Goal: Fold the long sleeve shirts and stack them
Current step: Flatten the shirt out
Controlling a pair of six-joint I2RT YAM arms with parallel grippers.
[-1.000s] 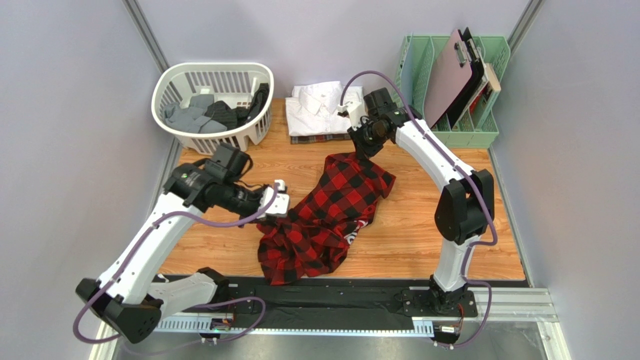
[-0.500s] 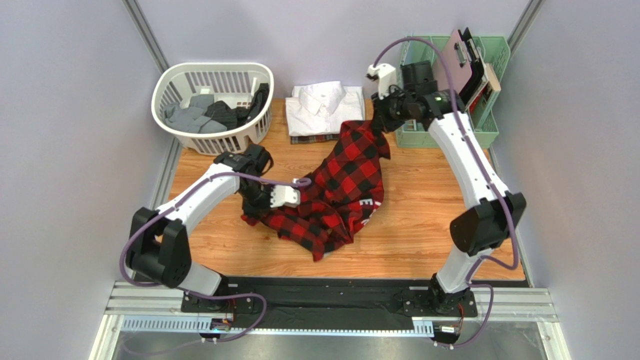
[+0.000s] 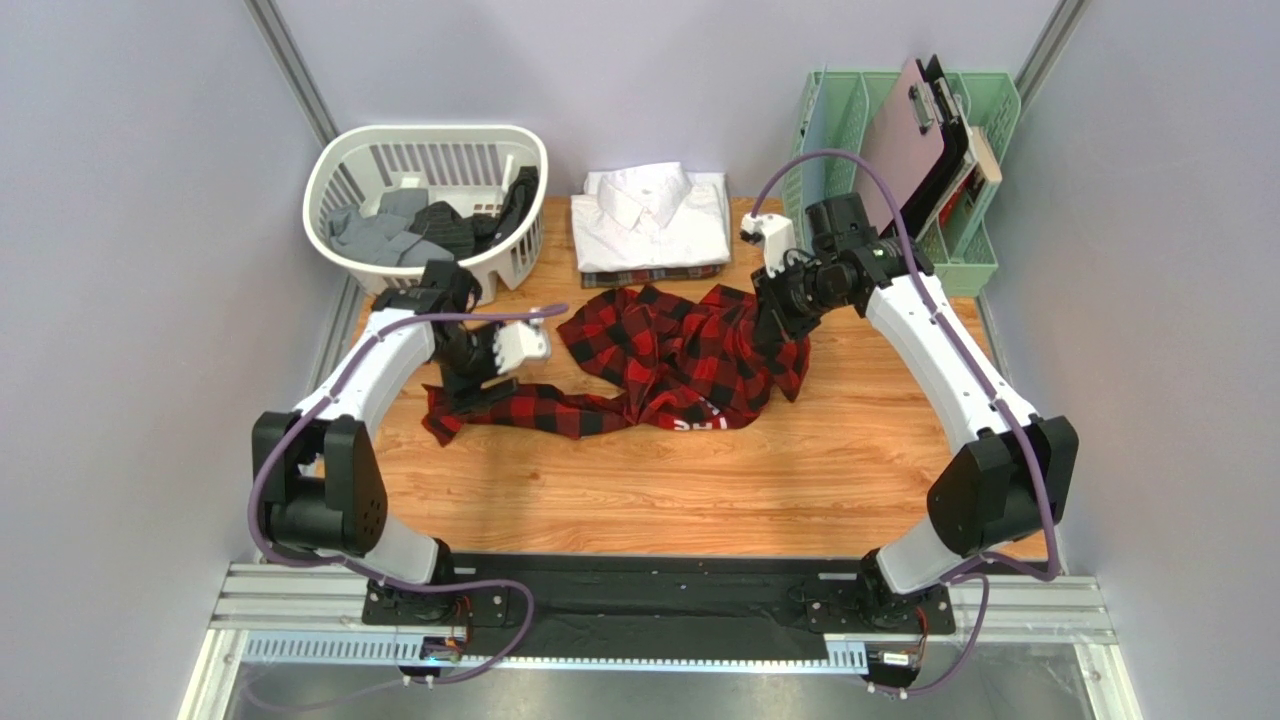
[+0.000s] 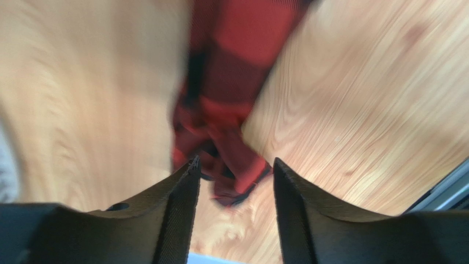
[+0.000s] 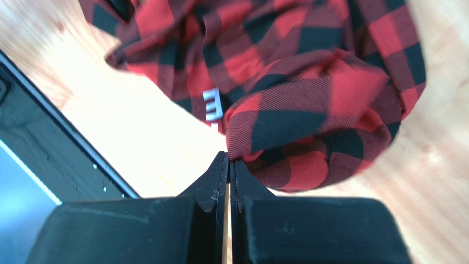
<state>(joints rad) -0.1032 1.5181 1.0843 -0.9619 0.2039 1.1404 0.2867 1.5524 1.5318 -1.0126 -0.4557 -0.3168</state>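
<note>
The red-and-black checked flannel shirt [image 3: 661, 360] lies stretched across the table, with one sleeve end [image 3: 451, 413] trailing to the left. My left gripper [image 3: 458, 383] hovers over that sleeve end, open, with nothing between its fingers; in the left wrist view the blurred cloth [image 4: 228, 165] lies below the left gripper [image 4: 235, 160]. My right gripper [image 3: 774, 323] is shut on the shirt's right edge; in the right wrist view the right gripper [image 5: 228, 157] pinches a fold of the checked cloth [image 5: 297, 82]. A folded white shirt [image 3: 654, 218] sits on a dark plaid one [image 3: 646, 276] at the back.
A white laundry basket [image 3: 349, 158] with grey and dark clothes stands at the back left. A green file organiser [image 3: 962, 270] with clipboards stands at the back right. A black rail [image 3: 646, 578] runs along the table's near edge.
The right gripper came up from the back with the shirt. The left gripper swung left and opened, letting go of the sleeve. The shirt now lies spread sideways.
</note>
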